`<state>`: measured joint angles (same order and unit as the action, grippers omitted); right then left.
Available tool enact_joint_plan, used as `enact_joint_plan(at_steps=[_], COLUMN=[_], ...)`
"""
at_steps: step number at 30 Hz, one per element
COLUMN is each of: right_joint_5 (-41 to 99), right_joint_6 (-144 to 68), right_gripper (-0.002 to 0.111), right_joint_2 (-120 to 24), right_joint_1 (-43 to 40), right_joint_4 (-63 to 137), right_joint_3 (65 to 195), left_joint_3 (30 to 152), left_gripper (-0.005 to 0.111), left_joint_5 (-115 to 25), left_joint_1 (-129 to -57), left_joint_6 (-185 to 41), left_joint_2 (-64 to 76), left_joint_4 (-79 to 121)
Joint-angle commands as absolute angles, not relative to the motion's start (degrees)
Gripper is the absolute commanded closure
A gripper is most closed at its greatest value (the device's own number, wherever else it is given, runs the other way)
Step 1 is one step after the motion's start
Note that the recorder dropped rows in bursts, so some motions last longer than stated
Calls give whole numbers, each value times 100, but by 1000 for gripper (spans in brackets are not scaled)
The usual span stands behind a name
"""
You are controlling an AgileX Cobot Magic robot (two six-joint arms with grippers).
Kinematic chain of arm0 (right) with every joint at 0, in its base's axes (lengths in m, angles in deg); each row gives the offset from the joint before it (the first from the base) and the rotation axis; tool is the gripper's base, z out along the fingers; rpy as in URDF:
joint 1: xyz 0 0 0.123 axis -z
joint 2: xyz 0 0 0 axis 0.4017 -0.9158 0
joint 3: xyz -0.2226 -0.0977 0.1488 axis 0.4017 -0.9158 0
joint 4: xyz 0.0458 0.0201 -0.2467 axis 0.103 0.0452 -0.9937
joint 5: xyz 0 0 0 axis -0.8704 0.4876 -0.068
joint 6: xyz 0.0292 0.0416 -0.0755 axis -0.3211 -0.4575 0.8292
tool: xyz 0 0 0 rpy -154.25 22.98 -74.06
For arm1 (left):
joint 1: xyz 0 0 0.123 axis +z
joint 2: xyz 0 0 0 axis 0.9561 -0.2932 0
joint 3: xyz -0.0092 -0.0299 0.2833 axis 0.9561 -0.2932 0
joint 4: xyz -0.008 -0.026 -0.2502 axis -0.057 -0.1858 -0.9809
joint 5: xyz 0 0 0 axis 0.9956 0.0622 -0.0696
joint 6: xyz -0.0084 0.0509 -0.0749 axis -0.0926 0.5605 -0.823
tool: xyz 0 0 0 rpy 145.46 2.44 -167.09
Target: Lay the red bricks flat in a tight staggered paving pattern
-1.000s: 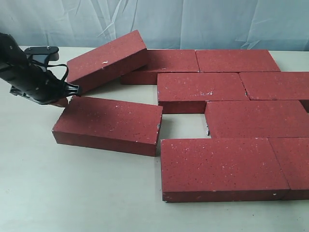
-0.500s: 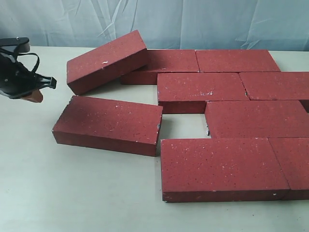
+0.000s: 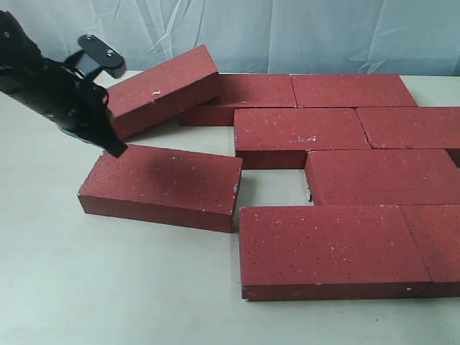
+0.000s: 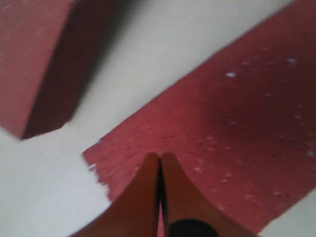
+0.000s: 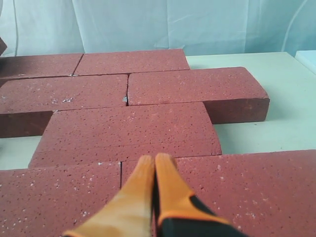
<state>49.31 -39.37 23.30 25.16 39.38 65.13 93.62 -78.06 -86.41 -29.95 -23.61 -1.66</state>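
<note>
Nine red bricks on pale table. Seven lie flat as a staggered patch on rt side, long edges butted tight; rt edge of patch is cut off by the ext view. Tilted brick at far left: rt end propped on the far-row brick, left end low toward table, so not flat. Loose brick lies flat, left of patch, skewed to the rows. Its near-rt corner sits just beside the far-left corner of the near-row brick; can't tell if they touch. Pocket of bare table is open at loose brick's rt end, bounded by the 2nd-row brick on far side, the 3rd-row brick on rt and near-row brick on near side. Bare table also left of and nearer than loose brick, so ample room on those sides. Left gripper is at far-left corner of loose brick, just near of tilted brick's lower edge. Wrist view shows its orange fingers pressed together over the ragged corner; touching or hovering, can't tell. Right gripper, wrist view: fingers pressed together, over a top face in the patch, just beside a butt seam.
</note>
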Motion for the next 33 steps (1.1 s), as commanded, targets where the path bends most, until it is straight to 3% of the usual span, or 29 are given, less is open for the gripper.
enact_joint_plan(at_steps=[1,9,22,33], right_joint_5=[4880,4880,4880,4880], right_joint_6=[-3915,-3915,-3915,-3915], right_gripper=[109,109,109,109], right_joint_2=[2368,2368,2368,2368], right_joint_1=[2486,2486,2486,2486], right_joint_4=[3932,3932,3932,3932], right_joint_3=[6486,6486,6486,6486], left_joint_3=[9378,9318,9249,9249], left_gripper=[107,107,107,107], left_joint_5=[-8141,-8520,-8875,-8586], left_joint_1=[-9199,-9786,-10181,-10283], left_joint_6=[-1553,-725,1004,1044], left_joint_2=[-2306,-2306,-2927,-3437], left_joint_4=[-555,-666,-1663,-1909])
